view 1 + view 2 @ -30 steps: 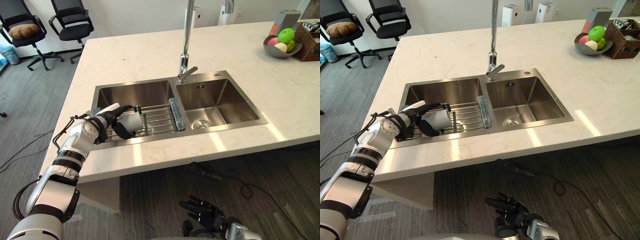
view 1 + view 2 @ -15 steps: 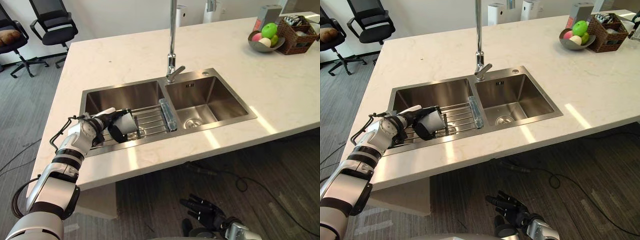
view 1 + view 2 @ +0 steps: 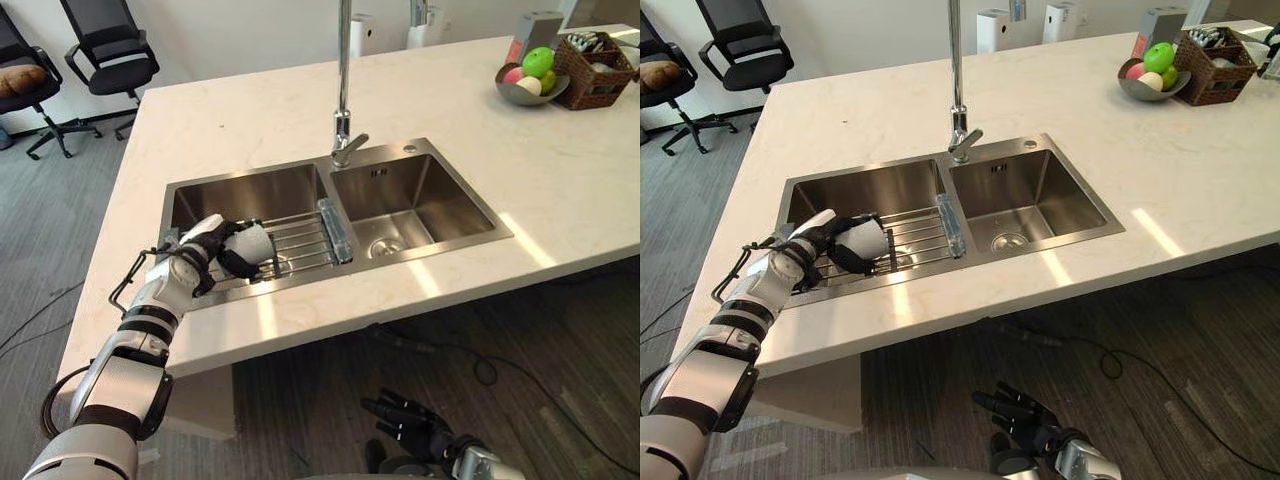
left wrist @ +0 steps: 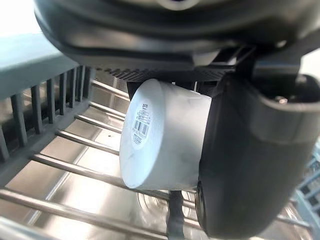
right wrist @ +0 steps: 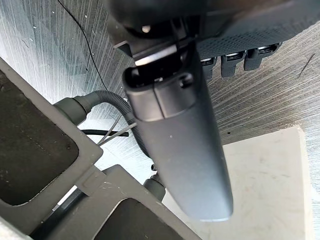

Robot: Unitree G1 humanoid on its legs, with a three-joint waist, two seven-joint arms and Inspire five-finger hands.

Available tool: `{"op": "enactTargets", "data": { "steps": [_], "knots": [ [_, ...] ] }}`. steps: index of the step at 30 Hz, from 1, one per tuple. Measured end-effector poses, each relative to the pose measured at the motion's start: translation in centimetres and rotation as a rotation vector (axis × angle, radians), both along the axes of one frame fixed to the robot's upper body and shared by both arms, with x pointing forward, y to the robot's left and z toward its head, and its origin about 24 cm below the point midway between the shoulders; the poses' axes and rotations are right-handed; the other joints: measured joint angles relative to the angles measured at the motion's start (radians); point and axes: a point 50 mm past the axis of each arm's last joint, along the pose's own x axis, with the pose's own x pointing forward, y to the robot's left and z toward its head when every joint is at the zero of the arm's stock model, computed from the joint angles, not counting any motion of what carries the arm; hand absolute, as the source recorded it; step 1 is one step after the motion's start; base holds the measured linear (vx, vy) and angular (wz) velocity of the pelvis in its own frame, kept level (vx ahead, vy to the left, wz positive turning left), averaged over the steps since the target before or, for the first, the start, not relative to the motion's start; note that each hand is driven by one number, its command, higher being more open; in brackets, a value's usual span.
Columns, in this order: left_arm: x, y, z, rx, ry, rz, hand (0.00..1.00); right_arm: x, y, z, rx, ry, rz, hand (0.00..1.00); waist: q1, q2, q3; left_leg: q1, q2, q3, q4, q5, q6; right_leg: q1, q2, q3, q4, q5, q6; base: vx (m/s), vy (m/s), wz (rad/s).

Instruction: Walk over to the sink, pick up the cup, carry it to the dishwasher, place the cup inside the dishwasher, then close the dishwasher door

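Dark and slack, my right robot hand (image 3: 410,425) hangs low, well apart. My left robot hand (image 3: 198,260) is curled round the white cup (image 4: 165,135), held on its side, long axis level, just over the wire rack (image 3: 310,238) in the left basin (image 3: 250,195) of the sink (image 3: 430,190).

There is one label: a small white sticker (image 4: 140,127) with a barcode, on the flat bottom of the white cup (image 4: 165,135), seen in the left wrist view. Some tiny characters stand beside the bars, but they are too small to read. The grey box (image 3: 538,30) at the far end of the counter (image 3: 250,110) has a reddish patch; its print cannot be read
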Motion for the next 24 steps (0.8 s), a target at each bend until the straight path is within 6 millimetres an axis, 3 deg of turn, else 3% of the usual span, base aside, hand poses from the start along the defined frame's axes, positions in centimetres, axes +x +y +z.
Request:
{"op": "enactTargets", "data": {
  "steps": [3, 7, 9, 14, 19, 24],
  "knots": [
    [-0.1, 0.0, 0.4, -0.068, -0.085, 0.030, 0.00, -0.1, 0.0, 0.0, -0.002, -0.004, -0.002, 1.00, 0.001, 0.000, 0.000, -0.006, 0.001, -0.019, 0.001, 0.000, 0.000, 0.003, -0.001, -0.017, 0.000, -0.005, -0.001, -0.02, -0.021, 0.17],
    [-1.0, -1.5, 1.8, -0.242, -0.269, 0.009, 0.00, -0.5, -0.3, -0.1, -0.011, -0.004, -0.009, 1.00, 0.032, -0.002, 0.001, -0.008, 0.004, -0.047, 0.001, 0.000, -0.001, 0.013, -0.001, -0.046, 0.008, -0.021, -0.002, 0.00, -0.018, 0.23],
    [-2.2, -3.0, 2.8, -0.420, -0.398, -0.008, 0.00, -0.9, -0.5, -0.2, -0.019, 0.004, -0.014, 1.00, 0.053, -0.003, 0.002, -0.004, 0.005, -0.082, 0.001, -0.001, -0.001, 0.032, -0.004, -0.079, 0.016, -0.036, -0.002, 0.02, -0.012, 0.41],
    [-6.2, -4.5, 4.3, -0.685, -0.604, -0.041, 0.00, -1.7, -0.7, -0.5, -0.030, 0.034, -0.031, 1.00, 0.105, -0.007, 0.001, 0.000, 0.005, -0.123, 0.001, -0.002, -0.002, 0.056, -0.007, -0.119, 0.017, -0.053, 0.000, 0.00, -0.013, 0.28],
    [-10.6, -5.1, 2.0, -1.060, -0.654, 0.080, 0.00, -2.1, -0.7, -0.8, -0.036, 0.092, -0.057, 1.00, 0.155, -0.022, -0.004, -0.004, 0.004, -0.160, 0.006, -0.002, -0.001, 0.076, -0.010, -0.155, 0.008, -0.058, 0.000, -0.03, -0.011, 0.20],
    [-12.7, -4.7, 0.0, -1.174, -0.679, 0.221, 0.00, -2.2, -0.3, -1.0, -0.036, 0.146, -0.067, 1.00, 0.171, -0.042, -0.016, -0.020, 0.000, -0.189, 0.009, 0.002, 0.001, 0.080, -0.011, -0.181, -0.001, -0.058, 0.000, -0.02, -0.004, 0.16]
  ]
}}
